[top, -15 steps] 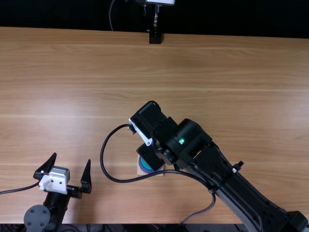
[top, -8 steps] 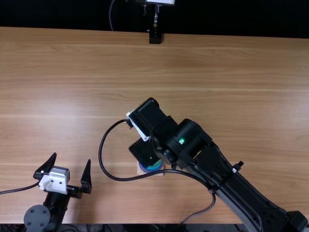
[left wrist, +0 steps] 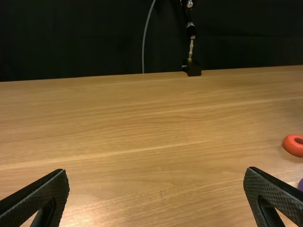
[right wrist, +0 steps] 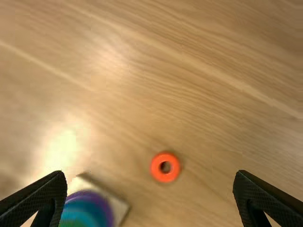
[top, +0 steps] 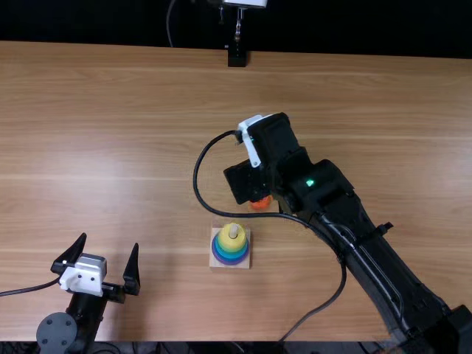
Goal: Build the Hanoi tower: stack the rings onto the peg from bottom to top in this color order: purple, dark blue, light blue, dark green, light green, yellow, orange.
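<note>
"What is left to stack?"

"Only the orange ring [right wrist: 165,178], as I judge it. It lies flat on the table [top: 354,110], near the square base [top: 243,263] but apart from it."

"And your fingers?"

"On my right gripper [right wrist: 150,173] they stand wide apart, nothing between the pads, with the ring down beyond the tips. My left gripper [top: 109,241] is spread wide too, well off to the side, and I'd leave it there."

"How will you take the ring?"

"I should centre it between my fingers first, then go straight down until the tips are just off the wood, and close evenly on its outer rim. It's small, so a lopsided squeeze could tip it or send it skidding."

"Then over to the peg [top: 233,230]?"

"Yes, lifted clear of the yellow ring [top: 231,242], which tops the stack. I'd hold the orange level, line its hole up with the peg's tip, lower gently and let go only once it's threaded. Little peg shows there, so a poor line-up could leave it perched crooked."
</note>
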